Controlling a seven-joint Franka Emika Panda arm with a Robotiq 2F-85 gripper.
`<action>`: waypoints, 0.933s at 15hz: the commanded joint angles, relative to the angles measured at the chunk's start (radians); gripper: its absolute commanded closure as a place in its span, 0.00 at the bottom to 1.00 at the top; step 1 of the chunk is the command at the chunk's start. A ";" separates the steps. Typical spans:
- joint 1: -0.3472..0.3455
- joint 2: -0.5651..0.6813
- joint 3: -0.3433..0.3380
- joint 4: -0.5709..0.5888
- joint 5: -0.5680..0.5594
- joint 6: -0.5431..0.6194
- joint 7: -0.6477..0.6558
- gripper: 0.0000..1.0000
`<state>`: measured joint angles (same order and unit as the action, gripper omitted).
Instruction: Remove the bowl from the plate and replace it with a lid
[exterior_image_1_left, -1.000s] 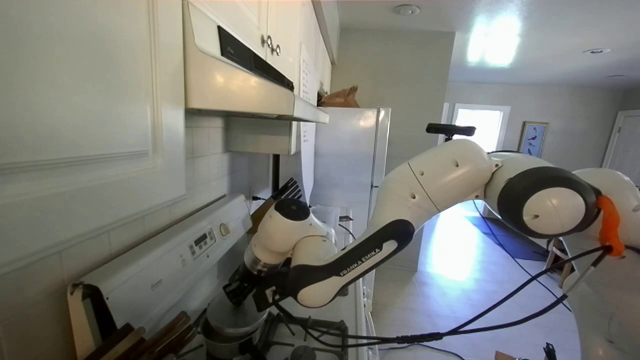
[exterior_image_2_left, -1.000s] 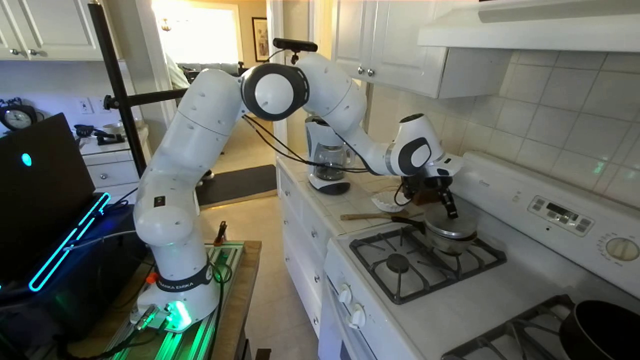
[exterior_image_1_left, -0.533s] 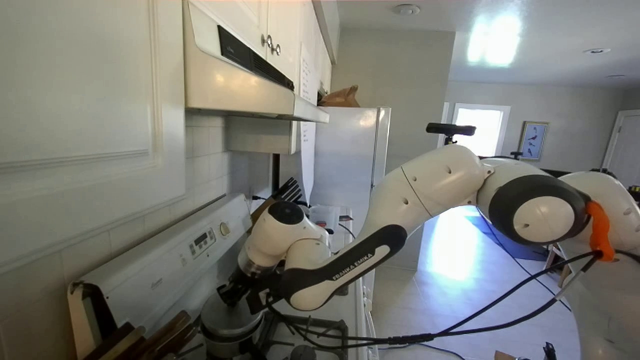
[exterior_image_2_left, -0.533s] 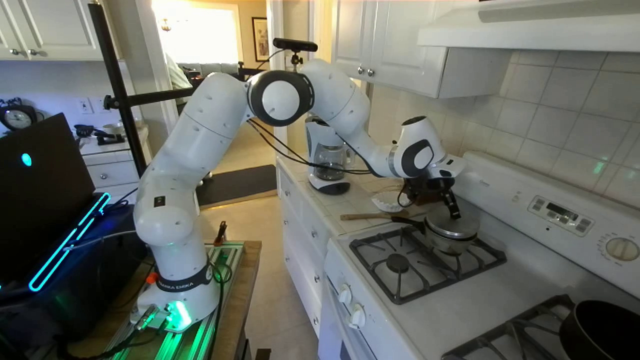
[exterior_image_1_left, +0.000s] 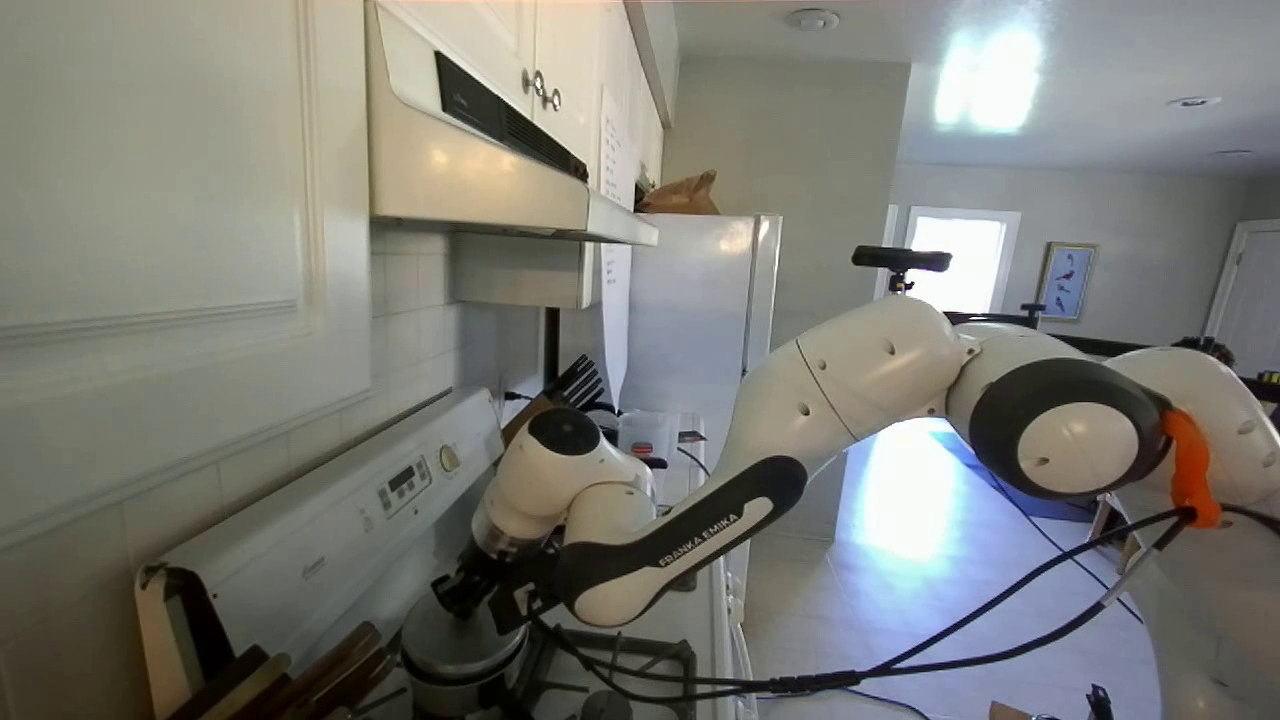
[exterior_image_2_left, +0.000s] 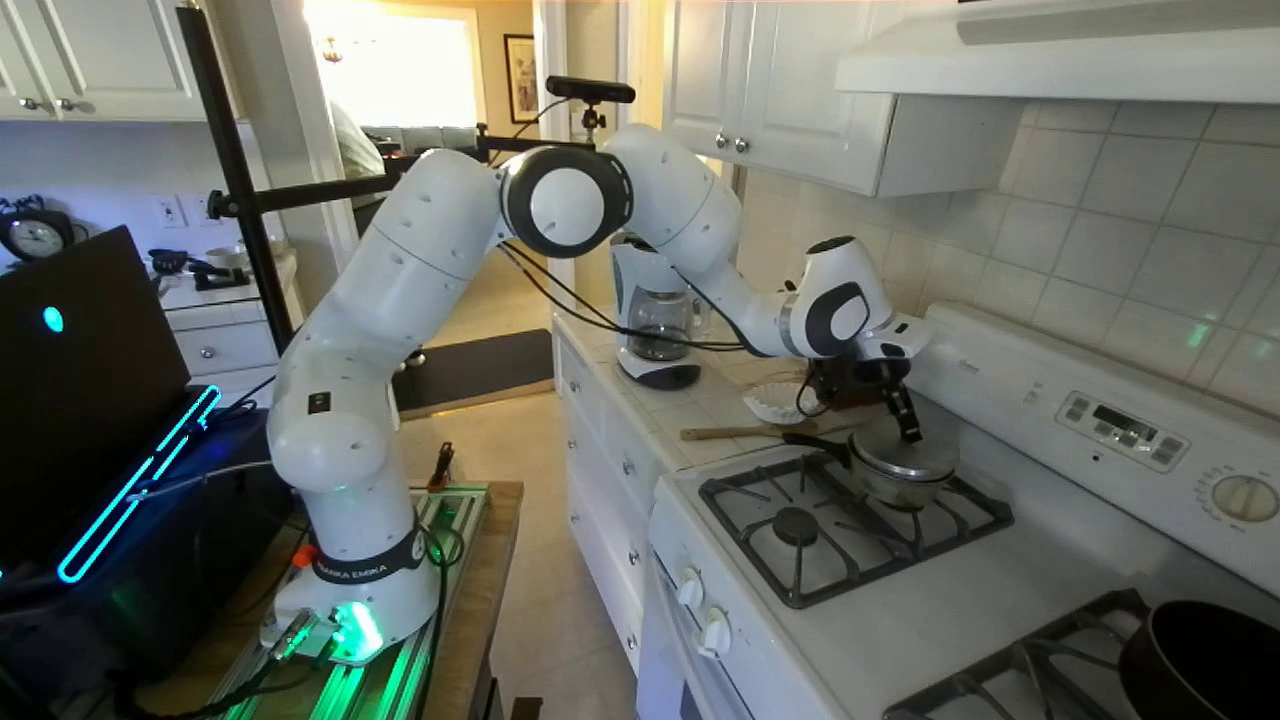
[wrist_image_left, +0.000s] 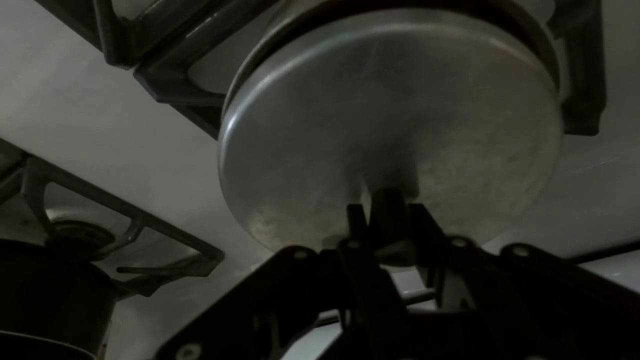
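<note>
The round grey lid (wrist_image_left: 320, 125) lies over a small metal saucepan (exterior_image_2_left: 895, 490) on the back burner. It also shows in both exterior views (exterior_image_1_left: 430, 640) (exterior_image_2_left: 932, 456). In the wrist view a dark crescent of the pan's inside shows past the lid's edge. My gripper (wrist_image_left: 388, 210) has its two fingers closed around the lid's dark knob, with a thin sliver of light beside one fingertip. Its fingers also show above the lid in an exterior view (exterior_image_2_left: 908, 428). The white bowl (exterior_image_2_left: 778, 403) with a patterned rim stands on the counter. The plate is not visible.
A dark pan (exterior_image_2_left: 1200, 655) stands on the near grate, also in the wrist view (wrist_image_left: 55, 295). The saucepan's dark handle (exterior_image_2_left: 815, 443) points toward a wooden utensil (exterior_image_2_left: 735, 433) on the counter. A coffee maker (exterior_image_2_left: 650, 320) stands behind. The stove's control panel (exterior_image_2_left: 1120, 430) rises behind the burners.
My gripper and the lid have moved down and slightly across. The lid, more tilted above the saucepan a second ago, now lies flatter on it. Little moved in the last half second.
</note>
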<state>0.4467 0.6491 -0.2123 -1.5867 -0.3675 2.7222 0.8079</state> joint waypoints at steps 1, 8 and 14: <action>0.008 0.014 -0.002 0.032 0.004 -0.047 0.002 0.94; 0.008 0.014 0.007 0.038 -0.001 -0.098 0.006 0.94; 0.002 0.012 0.002 0.058 -0.005 -0.123 0.020 0.30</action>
<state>0.4518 0.6492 -0.2085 -1.5712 -0.3675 2.6268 0.8078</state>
